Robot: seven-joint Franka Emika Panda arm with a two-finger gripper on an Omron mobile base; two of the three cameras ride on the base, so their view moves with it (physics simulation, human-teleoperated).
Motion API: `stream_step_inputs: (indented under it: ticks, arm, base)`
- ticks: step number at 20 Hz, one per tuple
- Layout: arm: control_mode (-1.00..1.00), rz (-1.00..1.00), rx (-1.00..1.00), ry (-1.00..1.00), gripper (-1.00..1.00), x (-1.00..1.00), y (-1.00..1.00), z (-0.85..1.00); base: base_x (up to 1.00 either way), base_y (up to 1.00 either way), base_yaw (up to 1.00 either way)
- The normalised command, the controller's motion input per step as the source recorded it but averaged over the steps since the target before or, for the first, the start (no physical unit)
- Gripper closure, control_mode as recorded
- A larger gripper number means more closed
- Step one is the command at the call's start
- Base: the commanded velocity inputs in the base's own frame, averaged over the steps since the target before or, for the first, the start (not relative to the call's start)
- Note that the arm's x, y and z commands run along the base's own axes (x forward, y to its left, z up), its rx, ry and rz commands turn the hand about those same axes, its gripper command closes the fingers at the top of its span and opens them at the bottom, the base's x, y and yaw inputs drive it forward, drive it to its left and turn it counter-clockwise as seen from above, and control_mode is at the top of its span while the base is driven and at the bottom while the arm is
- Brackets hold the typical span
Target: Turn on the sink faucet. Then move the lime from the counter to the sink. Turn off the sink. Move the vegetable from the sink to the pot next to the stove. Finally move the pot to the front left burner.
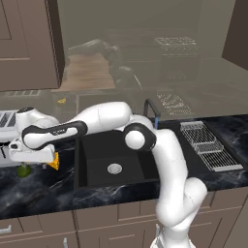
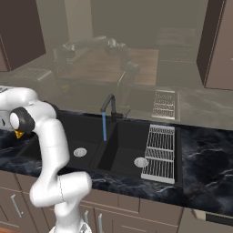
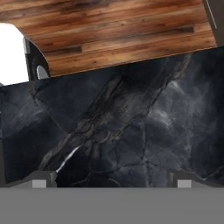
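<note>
1. I have the arm stretched far to its left over the counter (image 1: 43, 186), with the hand hanging low above the dark marbled slab.
2. In the hand view the gripper (image 3: 111, 180) points down at bare counter; its two fingertips (image 3: 41, 180) stand far apart at the bottom corners, so the jaws are spread wide with nothing between them.
3. The lime (image 1: 23, 170) sits on the counter right beneath the hand in the left base view, partly hidden by it; I cannot tell whether the fingers touch it. In the hand view there is only black stone between the jaws, no fruit.
4. An orange-yellow cheese wedge (image 1: 54, 161) lies just beside the hand, on the side toward the sink, near the lime. The same wedge peeks out beside the arm's elbow in the right base view.
5. The sink (image 1: 89, 174) lies away from the jaws, toward the arm's base, a black double basin with a silver drain (image 1: 115, 168) in the near half.
6. The sink faucet (image 2: 108, 107) stands behind the basin divider, and a thin blue stream of water (image 2: 104, 127) falls from its spout, so the tap is on.
7. A metal drying rack (image 2: 160, 152) rests over the far side of the sink, well apart from the gripper.
8. Wooden floor (image 3: 118, 33) shows beyond the counter edge, above the jaws in the hand view.
</note>
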Motion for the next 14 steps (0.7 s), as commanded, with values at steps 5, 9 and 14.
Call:
stream_step_inputs:
  ticks: [5, 9, 14]
  arm:
    - [-1.00, 0.00, -0.05, 0.00, -1.00, 0.11, 0.04, -0.29]
    - [-1.00, 0.00, 0.00, 0.00, -1.00, 0.14, 0.18, -0.03]
    - [-1.00, 0.00, 0.00, 0.00, -1.00, 0.24, 0.17, -0.10]
  base:
    - [0.00, 0.00, 0.00]
    - [0.00, 0.00, 0.00]
    - [0.00, 0.00, 0.00]
